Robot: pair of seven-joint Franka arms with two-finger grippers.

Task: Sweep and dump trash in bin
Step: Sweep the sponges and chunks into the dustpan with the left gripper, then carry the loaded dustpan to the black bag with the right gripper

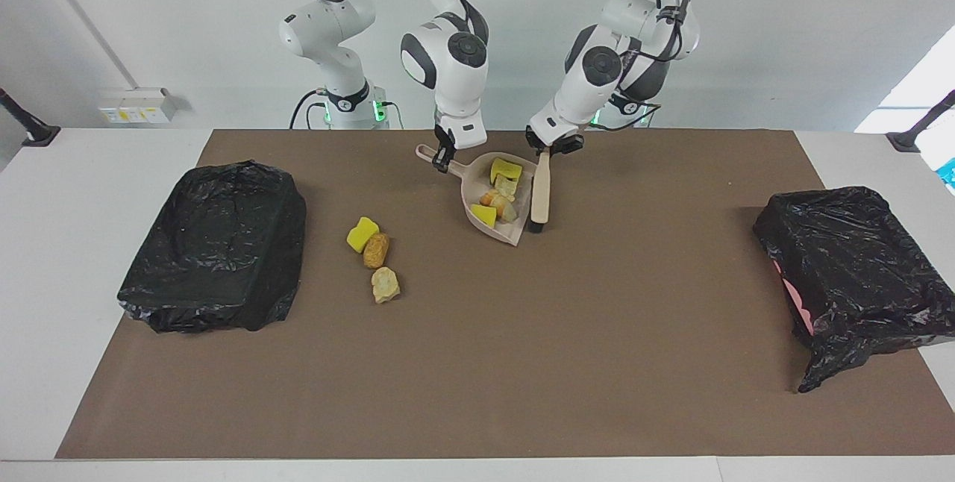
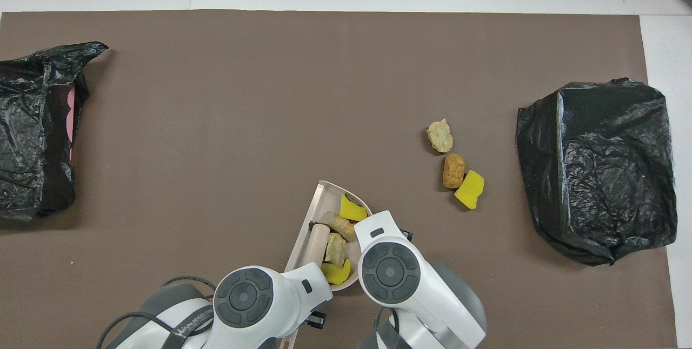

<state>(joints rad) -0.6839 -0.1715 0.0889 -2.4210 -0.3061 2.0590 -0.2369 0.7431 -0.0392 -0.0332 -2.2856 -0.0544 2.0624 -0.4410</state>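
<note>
Both fingers clamped: left (image 1: 548,148) on brush (image 1: 540,195), right (image 1: 445,157) on dustpan (image 1: 477,177).

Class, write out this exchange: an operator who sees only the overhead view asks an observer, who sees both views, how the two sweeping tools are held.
Operator: From above I cannot see either grip. What holds the dustpan?
Observer: The right gripper has its jaws shut on the handle of the dustpan, at the end nearest the robots.
Operator: And the brush?
Observer: The left gripper has its jaws shut on the handle of the brush, which is beside the dustpan's open mouth.
</note>
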